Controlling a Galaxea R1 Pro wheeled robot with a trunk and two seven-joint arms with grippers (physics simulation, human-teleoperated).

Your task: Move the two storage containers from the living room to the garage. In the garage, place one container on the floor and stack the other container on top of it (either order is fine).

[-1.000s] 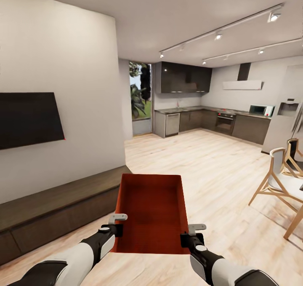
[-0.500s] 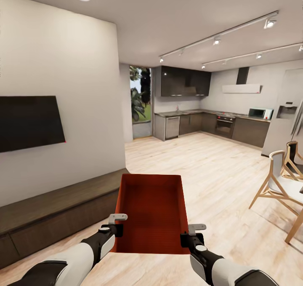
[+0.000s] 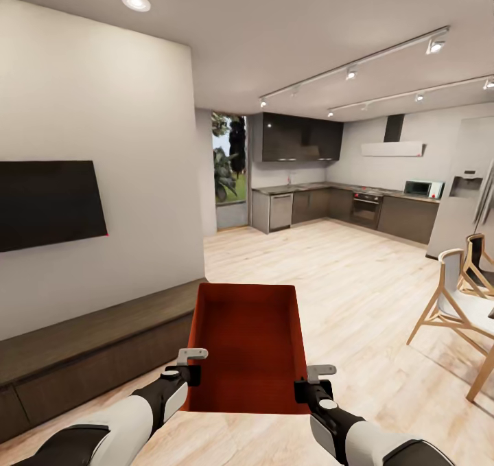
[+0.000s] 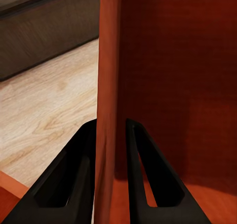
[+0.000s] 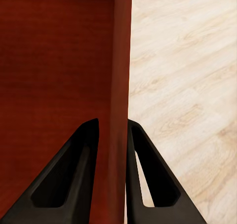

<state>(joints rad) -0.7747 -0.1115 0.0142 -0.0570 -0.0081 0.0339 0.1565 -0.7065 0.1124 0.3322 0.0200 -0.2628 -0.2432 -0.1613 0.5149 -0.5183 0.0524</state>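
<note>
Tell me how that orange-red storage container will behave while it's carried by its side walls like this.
The storage container is pinched by the left gripper and right gripper on opposite thin walls, which look straight, so it is probably stiff enough. It appears empty, hence likely light. With smooth-looking walls and grips only near its close end, it might slip or sag forward if jolted.

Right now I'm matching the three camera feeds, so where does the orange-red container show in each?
Head view: storage container low centre, held between both grippers.
Left wrist view: its side wall runs between the fingers.
Right wrist view: its other side wall runs between the fingers.
Shared landmark: the light wood floor.
</note>
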